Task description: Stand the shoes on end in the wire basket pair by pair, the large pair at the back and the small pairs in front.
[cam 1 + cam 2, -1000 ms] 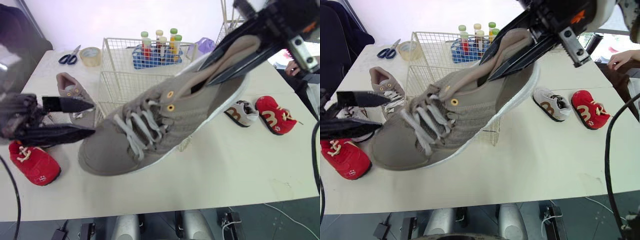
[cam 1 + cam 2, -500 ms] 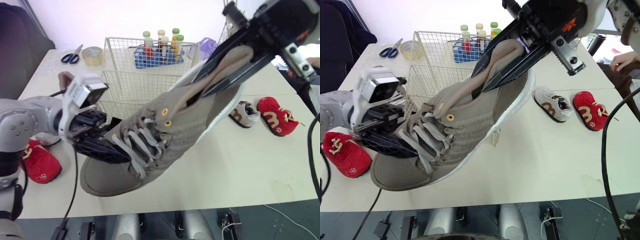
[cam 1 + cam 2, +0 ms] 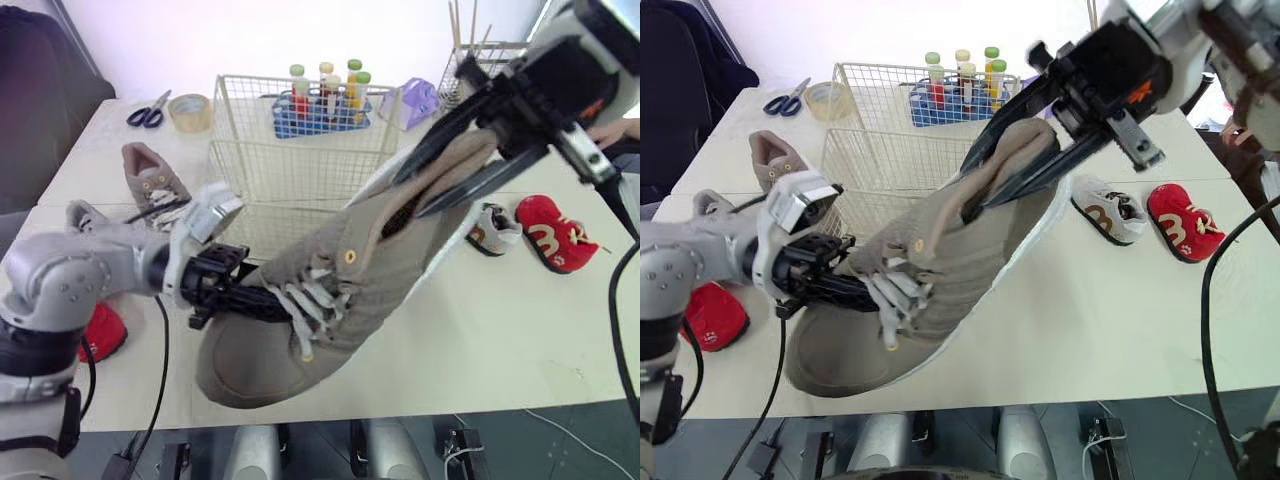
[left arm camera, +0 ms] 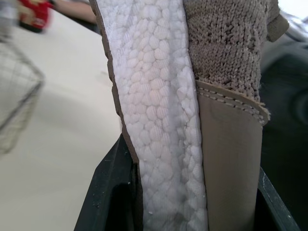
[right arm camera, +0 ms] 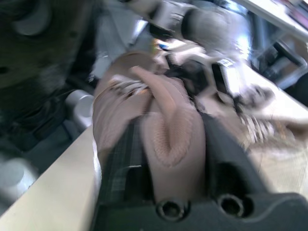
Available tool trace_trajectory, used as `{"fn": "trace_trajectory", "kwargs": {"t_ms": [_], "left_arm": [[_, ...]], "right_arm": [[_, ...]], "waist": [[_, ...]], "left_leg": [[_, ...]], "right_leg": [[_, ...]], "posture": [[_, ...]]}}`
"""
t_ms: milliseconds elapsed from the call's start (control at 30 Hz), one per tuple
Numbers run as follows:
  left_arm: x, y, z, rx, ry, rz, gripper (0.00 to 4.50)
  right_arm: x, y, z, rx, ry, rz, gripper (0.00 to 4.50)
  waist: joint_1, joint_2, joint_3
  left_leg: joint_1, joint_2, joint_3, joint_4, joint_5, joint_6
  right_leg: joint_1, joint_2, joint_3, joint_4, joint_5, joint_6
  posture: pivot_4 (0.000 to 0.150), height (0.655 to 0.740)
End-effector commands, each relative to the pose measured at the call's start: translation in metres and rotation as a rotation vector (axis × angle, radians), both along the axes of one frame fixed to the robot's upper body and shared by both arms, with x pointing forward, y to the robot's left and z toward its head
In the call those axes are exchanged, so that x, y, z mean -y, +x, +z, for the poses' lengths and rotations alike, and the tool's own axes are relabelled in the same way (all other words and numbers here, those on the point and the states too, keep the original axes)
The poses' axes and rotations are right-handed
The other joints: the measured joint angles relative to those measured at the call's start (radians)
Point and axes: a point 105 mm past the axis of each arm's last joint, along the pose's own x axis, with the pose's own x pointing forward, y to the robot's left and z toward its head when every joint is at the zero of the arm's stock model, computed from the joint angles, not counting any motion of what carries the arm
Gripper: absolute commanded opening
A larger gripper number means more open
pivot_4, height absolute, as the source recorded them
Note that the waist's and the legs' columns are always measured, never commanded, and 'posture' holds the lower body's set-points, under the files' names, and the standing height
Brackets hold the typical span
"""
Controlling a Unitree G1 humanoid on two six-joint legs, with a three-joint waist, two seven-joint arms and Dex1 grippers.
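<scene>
While tilted toe-down mid-frame, large shoe (image 3: 380, 270): knit upper, pebbled foam sole.
Right gripper (image 3: 408, 197): opening around heel collar.
Left gripper (image 3: 265, 300): grasping forefoot.

The large shoe (image 3: 330, 290), up off the surface (image 3: 500, 330), covers the lower front of the wire basket (image 3: 260, 150). In the left eye view its heel overlaps one end of a small white shoe (image 3: 497, 228). The tips of the left pincer (image 3: 270, 303) are lost among the laces. The left arm covers most of a red shoe (image 3: 103, 330) and part of a small grey shoe (image 3: 85, 215). In the left wrist view the sole runs off the top edge.
</scene>
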Motion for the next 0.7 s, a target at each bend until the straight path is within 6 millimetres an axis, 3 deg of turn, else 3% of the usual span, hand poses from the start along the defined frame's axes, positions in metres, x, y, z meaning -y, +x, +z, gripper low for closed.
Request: {"fn": "trace_trajectory", "kwargs": {"t_ms": [33, 100, 167, 233, 333, 533, 600, 700], "left_arm": [[0.007, -0.012, 0.021, 0.12, -0.118, 0.058, 1.33], [0.009, -0.011, 0.023, 0.133, -0.155, 0.115, 1.33], [0.01, -0.007, 0.027, 0.156, -0.193, 0.178, 1.33], [0.011, 0.0, 0.033, 0.181, -0.254, 0.256, 1.33], [0.013, 0.006, 0.038, 0.192, -0.299, 0.311, 1.33], [0.018, 0.008, 0.032, 0.153, -0.342, 0.311, 1.33], [0.02, 0.007, 0.032, 0.138, -0.361, 0.291, 1.33], [0.023, 0.005, 0.03, 0.126, -0.353, 0.238, 1.33]], "right_arm": [[0.04, 0.008, 0.033, 0.032, 0.263, -0.317, 3.62], [0.061, 0.012, 0.036, -0.053, 0.407, -0.454, 4.44], [0.084, 0.014, 0.029, -0.22, 0.558, -0.566, 4.44], [0.094, 0.011, 0.0, -0.511, 0.677, -0.587, 4.44], [0.086, 0.006, -0.03, -0.658, 0.688, -0.603, 4.44], [0.058, -0.004, -0.047, -0.879, 0.817, -0.451, 4.44], [0.044, -0.003, -0.059, -0.906, 0.795, -0.442, 4.44], [0.028, 0.002, -0.061, -0.95, 0.814, -0.376, 4.44]], "waist": [[0.01, -0.001, 0.0], [0.009, -0.001, 0.0], [0.008, -0.001, 0.0], [0.009, -0.004, -0.002], [0.005, -0.002, -0.003], [0.006, 0.0, -0.003], [0.007, 0.0, -0.003], [0.007, 0.0, -0.003]], "left_leg": [[0.0, 0.0, -0.001, 0.0, 0.0, 0.0], [0.0, -0.001, -0.001, 0.0, 0.0, 0.0], [0.001, -0.001, -0.001, 0.0, 0.0, 0.0], [0.002, -0.002, -0.002, 0.0, 0.0, 0.001], [0.007, -0.002, -0.003, 0.001, -0.001, 0.002], [0.012, -0.001, -0.001, 0.0, -0.001, 0.002], [0.014, 0.0, -0.001, -0.001, -0.001, 0.002], [0.014, -0.001, -0.001, -0.001, -0.001, 0.002]], "right_leg": [[0.0, 0.0, 0.0, -0.001, 0.0, 0.0], [0.001, -0.003, 0.0, -0.001, -0.001, -0.002], [0.002, -0.004, 0.0, -0.001, -0.001, -0.003], [0.005, -0.004, -0.001, -0.001, -0.001, -0.003], [0.011, -0.003, -0.001, -0.002, 0.0, -0.001], [0.013, 0.002, 0.001, -0.001, 0.0, 0.0], [0.015, 0.003, 0.001, -0.002, 0.0, 0.0], [0.016, 0.003, 0.001, -0.002, 0.0, 0.0]], "posture": [[0.15, 0.74], [0.15, 0.74], [0.15, 0.74], [0.15, 0.74], [0.15, 0.74], [0.15, 0.74], [0.15, 0.74], [0.15, 0.74]]}}
